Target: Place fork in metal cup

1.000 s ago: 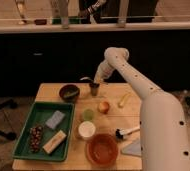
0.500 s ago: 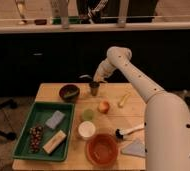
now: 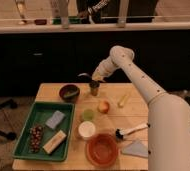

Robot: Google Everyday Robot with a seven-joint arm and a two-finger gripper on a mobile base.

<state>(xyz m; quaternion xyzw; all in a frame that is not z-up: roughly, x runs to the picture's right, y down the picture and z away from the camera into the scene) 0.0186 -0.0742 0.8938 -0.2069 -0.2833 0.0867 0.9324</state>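
The metal cup [image 3: 94, 89] stands at the back middle of the wooden table [image 3: 138, 112], a small grey tumbler beside a dark bowl. My gripper [image 3: 95, 78] hangs just above the cup's rim, reaching in from the right. It is shut on the fork [image 3: 83, 75], a thin silver piece that sticks out to the left of the fingers, above the cup and tilted nearly level. The fork's lower end is hidden behind the gripper.
A dark bowl [image 3: 69, 93] sits left of the cup. A green tray [image 3: 25, 131] holds a grey sponge, grapes and a block. A pale green cup [image 3: 88, 115], white cup [image 3: 86, 130], orange bowl [image 3: 102, 149], apple [image 3: 103, 106], yellowish object [image 3: 123, 100], brush [image 3: 133, 131] and grey cloth [image 3: 135, 148] lie nearby.
My arm's elbow has shifted slightly to the right. The gripper stays over the metal cup with the fork in it.
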